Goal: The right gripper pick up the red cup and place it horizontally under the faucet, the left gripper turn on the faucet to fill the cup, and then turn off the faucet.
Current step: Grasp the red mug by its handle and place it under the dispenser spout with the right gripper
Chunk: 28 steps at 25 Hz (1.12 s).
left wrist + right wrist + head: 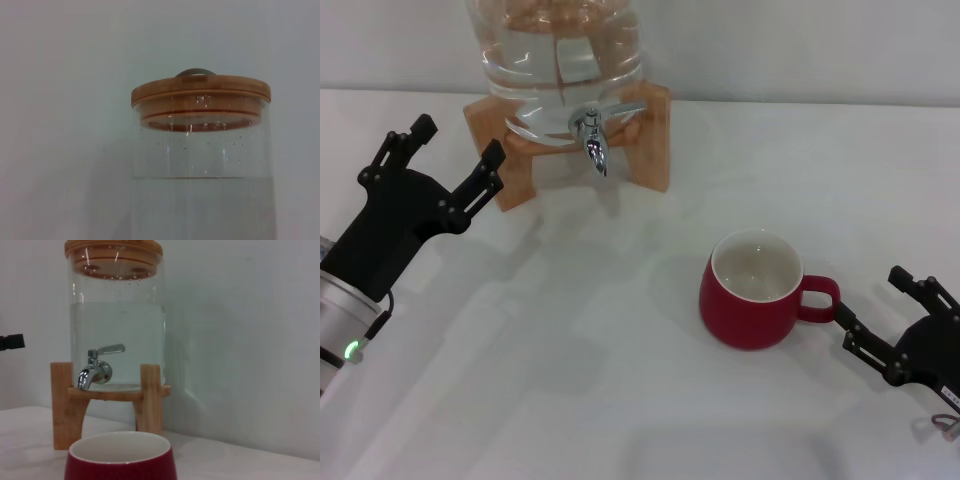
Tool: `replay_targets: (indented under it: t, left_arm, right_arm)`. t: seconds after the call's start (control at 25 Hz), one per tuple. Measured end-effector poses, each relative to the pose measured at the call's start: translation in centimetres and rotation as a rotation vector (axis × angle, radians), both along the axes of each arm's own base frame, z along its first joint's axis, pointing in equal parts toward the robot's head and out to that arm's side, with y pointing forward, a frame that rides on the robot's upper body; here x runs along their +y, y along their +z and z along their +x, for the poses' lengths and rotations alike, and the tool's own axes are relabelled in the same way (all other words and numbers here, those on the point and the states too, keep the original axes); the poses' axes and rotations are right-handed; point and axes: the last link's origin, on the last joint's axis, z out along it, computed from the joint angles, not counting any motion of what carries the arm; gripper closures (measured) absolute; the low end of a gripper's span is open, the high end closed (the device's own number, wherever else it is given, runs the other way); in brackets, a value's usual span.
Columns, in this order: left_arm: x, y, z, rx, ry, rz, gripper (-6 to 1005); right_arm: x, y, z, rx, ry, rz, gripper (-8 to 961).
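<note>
- Red, glossy and squat: the red cup [752, 290], upright on the white table [570, 380], mouth up and empty, loop handle turned toward the right gripper [890, 318].
- Spread wide and empty, that claw, prongs just beside the handle but not touching.
- Well apart from the faucet [592, 135], the cup; forward and to the right of the spout, nothing beneath the tap.
- Chrome tap on the glass jar [117, 330], lever flat and pointing sideways, no stream seen, so judged off; water standing well up the jar below the wooden lid [200, 92].
- Raised near the wooden stand [650, 150], on its left side: the left gripper [445, 165], prongs parted, holding nothing, not yet at the lever.
- Judged step: closing in on the cup, grasp not yet made.
- Risk one: a prong pushing the handle before closing, spinning or sliding the smooth mug away.
- Risk two: a hold on the thin loop alone, letting the heavy rounded body swing or slip on the glaze.
- Risk three: cup set short of the spout or off to one side, water then running onto the table.
- Risk four: carried cup or arm knocking the stand leg.
- Risk five: lever left open too long, overflow from so shallow a cup.
</note>
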Motion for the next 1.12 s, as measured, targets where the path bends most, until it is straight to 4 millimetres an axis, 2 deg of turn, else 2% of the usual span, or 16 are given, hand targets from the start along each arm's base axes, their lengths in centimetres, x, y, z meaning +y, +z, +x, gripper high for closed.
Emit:
replay_targets:
  t: [0.6, 1.12]
  left_arm:
    - [0.0, -0.1, 0.1, 0.000, -0.006, -0.005, 124]
    - [-0.1, -0.1, 0.1, -0.002, -0.008, -0.004, 124]
  right_arm:
    - [0.6, -0.9, -0.8, -0.003, 0.007, -0.030, 115]
    - [0.9, -1.2, -0.3, -0.028, -0.025, -0.045, 122]
